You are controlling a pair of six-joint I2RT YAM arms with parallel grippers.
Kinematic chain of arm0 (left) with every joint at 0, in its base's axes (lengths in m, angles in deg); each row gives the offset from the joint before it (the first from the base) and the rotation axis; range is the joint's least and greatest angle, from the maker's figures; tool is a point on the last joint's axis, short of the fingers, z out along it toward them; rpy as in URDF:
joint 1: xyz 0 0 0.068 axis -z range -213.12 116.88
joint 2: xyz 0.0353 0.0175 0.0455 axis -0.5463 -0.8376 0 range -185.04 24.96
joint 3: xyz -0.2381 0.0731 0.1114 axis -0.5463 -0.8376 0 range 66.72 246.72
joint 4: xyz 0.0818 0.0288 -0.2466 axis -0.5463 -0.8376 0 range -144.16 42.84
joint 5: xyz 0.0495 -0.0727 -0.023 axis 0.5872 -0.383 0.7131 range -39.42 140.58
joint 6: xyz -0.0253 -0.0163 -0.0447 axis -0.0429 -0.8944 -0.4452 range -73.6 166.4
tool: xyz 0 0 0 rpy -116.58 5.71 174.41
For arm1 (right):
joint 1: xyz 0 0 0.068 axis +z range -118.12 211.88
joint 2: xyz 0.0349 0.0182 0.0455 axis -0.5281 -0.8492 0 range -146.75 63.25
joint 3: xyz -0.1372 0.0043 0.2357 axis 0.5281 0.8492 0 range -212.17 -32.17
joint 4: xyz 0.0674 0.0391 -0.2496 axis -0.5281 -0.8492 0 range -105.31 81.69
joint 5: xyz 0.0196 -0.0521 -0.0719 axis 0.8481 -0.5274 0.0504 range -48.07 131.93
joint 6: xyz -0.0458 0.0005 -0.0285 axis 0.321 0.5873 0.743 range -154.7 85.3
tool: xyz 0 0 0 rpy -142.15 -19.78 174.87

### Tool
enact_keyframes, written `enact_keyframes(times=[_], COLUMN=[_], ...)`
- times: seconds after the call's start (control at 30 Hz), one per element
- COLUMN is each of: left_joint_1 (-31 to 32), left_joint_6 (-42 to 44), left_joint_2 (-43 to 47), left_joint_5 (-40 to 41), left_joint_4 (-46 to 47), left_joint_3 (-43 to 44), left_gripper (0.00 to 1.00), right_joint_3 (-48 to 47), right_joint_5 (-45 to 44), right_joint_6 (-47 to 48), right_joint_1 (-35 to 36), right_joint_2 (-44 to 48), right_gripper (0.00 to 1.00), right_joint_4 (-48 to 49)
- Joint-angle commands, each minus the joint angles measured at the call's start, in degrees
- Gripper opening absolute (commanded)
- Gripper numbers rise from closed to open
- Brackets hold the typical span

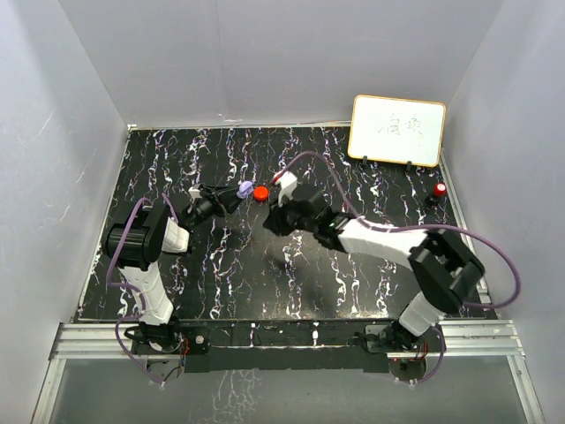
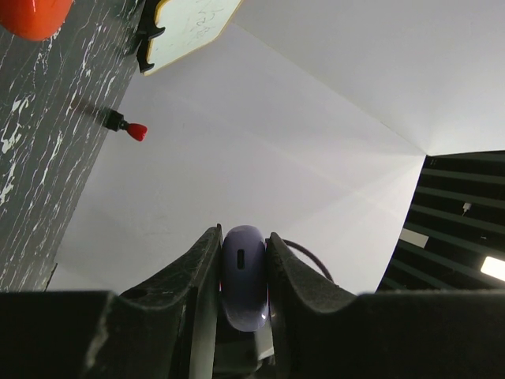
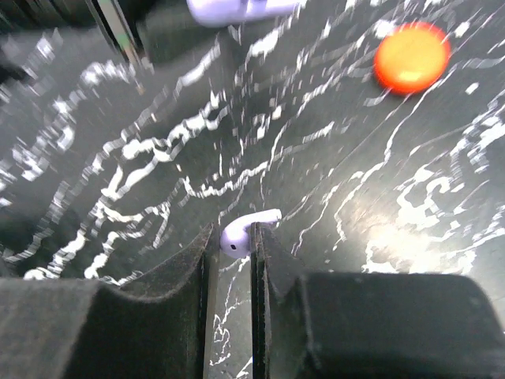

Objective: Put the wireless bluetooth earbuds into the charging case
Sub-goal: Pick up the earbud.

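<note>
My left gripper (image 1: pixel 231 196) is shut on the round purple charging case (image 1: pixel 242 189), held edge-on between its fingers in the left wrist view (image 2: pixel 243 272). My right gripper (image 1: pixel 274 219) is shut on the pale purple earbud (image 3: pixel 241 234), with the stem sticking out to the right of the fingertips (image 3: pixel 267 245). The purple case shows blurred at the top of the right wrist view (image 3: pixel 237 9), ahead of the earbud and apart from it. A red round case (image 1: pixel 260 193) lies on the table just right of the purple one. I see no red earbud.
The table (image 1: pixel 265 283) is black with white marbling. A whiteboard (image 1: pixel 396 130) stands at the back right. A small black stand with a red tip (image 1: pixel 439 191) sits near the right edge. White walls enclose the table.
</note>
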Motion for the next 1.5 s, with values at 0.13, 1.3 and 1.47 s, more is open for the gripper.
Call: enact_keyframes(times=[0.13, 1.3, 1.47], left_joint_1=[-0.46, 6.07, 7.11], left_joint_6=[-1.74, -0.1, 0.42], left_joint_2=[1.64, 3.04, 2.85], left_joint_5=[-2.78, -1.87, -1.36], left_joint_4=[15.85, 13.47, 12.81], left_joint_3=[2.19, 2.97, 3.32], left_gripper=[0.0, 0.0, 0.0], right_joint_3=[5.24, 2.85, 0.73], right_joint_5=[30.1, 52.82, 53.27], right_joint_6=[-13.39, -70.92, -71.0], right_joint_1=[-15.76, -24.29, -24.48], right_joint_2=[9.43, -20.86, -22.19], right_gripper=[0.1, 0.04, 0.04], right_joint_4=[16.4, 96.35, 96.28])
